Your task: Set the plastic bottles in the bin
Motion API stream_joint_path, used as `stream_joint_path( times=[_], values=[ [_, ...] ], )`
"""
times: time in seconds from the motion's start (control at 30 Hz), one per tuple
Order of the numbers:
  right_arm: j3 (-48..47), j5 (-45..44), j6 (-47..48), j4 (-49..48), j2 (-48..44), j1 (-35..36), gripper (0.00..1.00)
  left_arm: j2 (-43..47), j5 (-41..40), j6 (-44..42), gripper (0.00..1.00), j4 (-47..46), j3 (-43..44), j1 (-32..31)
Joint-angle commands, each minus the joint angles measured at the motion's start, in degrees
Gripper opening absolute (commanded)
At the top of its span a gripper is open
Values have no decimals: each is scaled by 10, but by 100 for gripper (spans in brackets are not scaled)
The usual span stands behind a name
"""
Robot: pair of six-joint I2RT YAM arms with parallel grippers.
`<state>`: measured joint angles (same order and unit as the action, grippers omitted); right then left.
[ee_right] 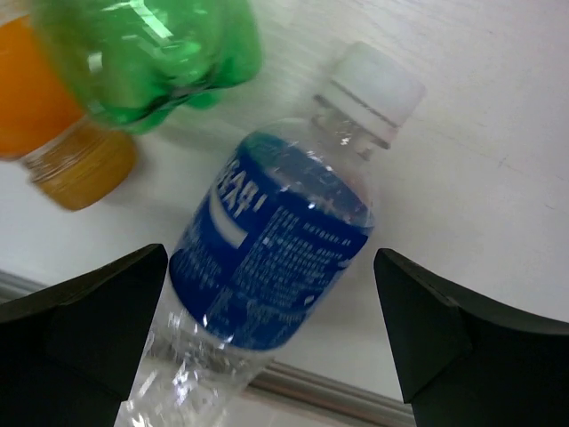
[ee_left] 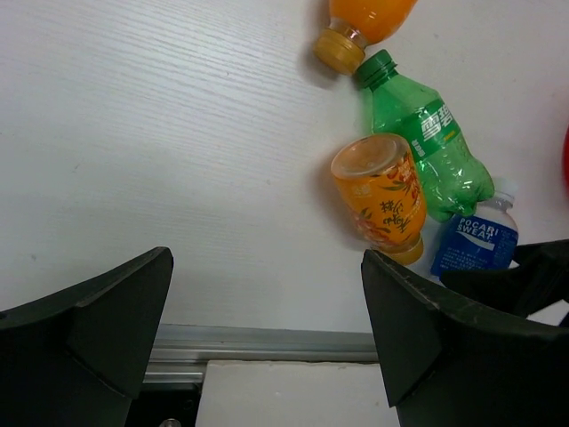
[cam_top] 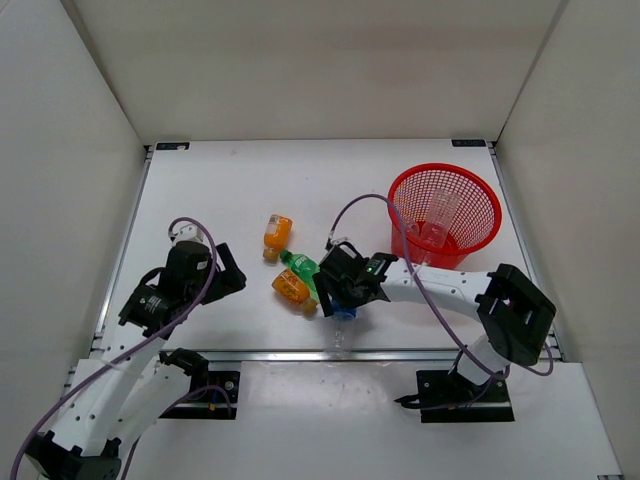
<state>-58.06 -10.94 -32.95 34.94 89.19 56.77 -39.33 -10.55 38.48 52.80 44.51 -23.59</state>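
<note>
- A white surface [cam_top: 230,180], boxed in by plain white walls, carries everything.
- The bin [cam_top: 470,195], a red lattice basket, stands at the far right of the surface. A clear bottle [cam_top: 440,215] shows inside it; whether more lie with it I cannot tell.
- Four bottles lie on their sides in a cluster near the middle front.
- The blue-label bottle [ee_right: 293,213], white-capped, lies closest to the front rail.
- The green bottle [ee_left: 427,147] lies just beside it, and the near orange bottle [ee_left: 378,196] rests against the green one.
- The far orange bottle [ee_left: 364,18] lies behind them, its cap next to the green cap.
- The right hand [ee_right: 269,267] is spread wide, one finger on each side of the blue-label bottle, neither touching it.
- The left hand [ee_left: 267,267] is also spread wide, over bare surface left of the cluster, with nothing between its fingers.
</note>
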Motion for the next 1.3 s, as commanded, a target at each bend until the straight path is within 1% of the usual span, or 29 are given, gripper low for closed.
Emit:
stream_joint_path(
  times=[0.0, 0.03, 0.1, 0.13, 0.17, 0.2, 0.23, 0.27, 0.37, 0.4, 0.43, 0.47, 0.5, 0.57, 0.6, 0.67, 0.7, 0.77, 0.87, 0.97, 1.0, 1.03, 1.1, 1.13, 1.17, 1.2, 1.23, 1.27],
  values=[
    [35, 9, -31, -102, 0, -24, 99, 0, 19, -4, 98, 1, -3, -5],
    [37, 12, -40, -103, 4, -29, 98, 0, 23, -6, 98, 2, -2, -6],
    [46, 11, -56, -95, 5, -32, 92, 0, 21, -3, 98, 8, 0, -7],
    [53, 4, -58, -97, -1, -27, 84, 5, 16, 0, 99, 10, -3, -3],
    [59, 4, -64, -99, -12, -24, 72, 7, 19, 2, 99, 13, -7, -7],
    [66, -2, -75, -92, -24, -25, 65, 11, 18, 3, 99, 10, -11, -7],
    [71, 0, -77, -94, -31, -26, 54, 10, 25, 5, 99, 12, -14, -6],
    [73, -2, -76, -89, -43, -26, 50, 11, 28, 6, 98, 5, -19, -4],
    [50, -24, -68, -46, -79, -35, 47, 3, 38, 12, 99, -10, -30, -8],
    [40, -40, -54, -24, -96, -44, 44, 0, 40, 16, 99, -22, -34, -11],
    [22, -47, -37, -7, -112, -48, 44, -3, 43, 19, 99, -36, -38, -12],
    [-2, -43, -27, 1, -119, -62, 43, -6, 46, 20, 99, -41, -40, -13],
    [-14, -33, 6, 5, -131, -69, 41, -14, 59, 23, 98, -55, -48, -14],
    [-84, -27, 51, 5, -154, -99, 39, -26, 61, 25, 98, -73, -50, -16],
    [-124, -29, 93, 0, -155, -111, 39, -36, 67, 26, 98, -82, -53, -16],
    [-182, -29, 139, -7, -161, -138, 37, -54, 61, 27, 98, -92, -47, -21],
    [-201, -28, 167, -13, -162, -146, 38, -62, 60, 26, 99, -91, -47, -24],
    [-247, -43, 215, -42, -163, -190, 38, -68, 55, 32, 99, -107, -40, -30],
    [-273, -75, 252, -61, -157, -241, 38, -92, 51, 38, 98, -117, -38, -41],
    [-264, -155, 307, -80, -153, -293, 39, -122, 45, 49, 98, -138, -33, -59],
    [-253, -166, 312, -88, -153, -320, 40, -133, 47, 51, 98, -140, -34, -65],
    [-252, -167, 315, -91, -151, -331, 41, -145, 47, 54, 98, -150, -32, -67],
    [-218, -169, 312, -99, -159, -372, 43, -166, 48, 60, 99, -161, -30, -86],
    [-198, -162, 315, -107, -162, -379, 51, -179, 47, 62, 99, -170, -29, -90],
    [-190, -153, 311, -114, -170, -390, 53, -189, 47, 66, 99, -179, -29, -98],
    [-176, -142, 308, -120, -176, -399, 66, -207, 51, 68, 99, -188, -33, -108],
    [-172, -132, 305, -110, -174, -408, 73, -214, 53, 68, 99, -192, -29, -113],
    [-169, -120, 302, -111, -184, -412, 93, -229, 67, 63, 99, -212, -29, -120]
  ],
)
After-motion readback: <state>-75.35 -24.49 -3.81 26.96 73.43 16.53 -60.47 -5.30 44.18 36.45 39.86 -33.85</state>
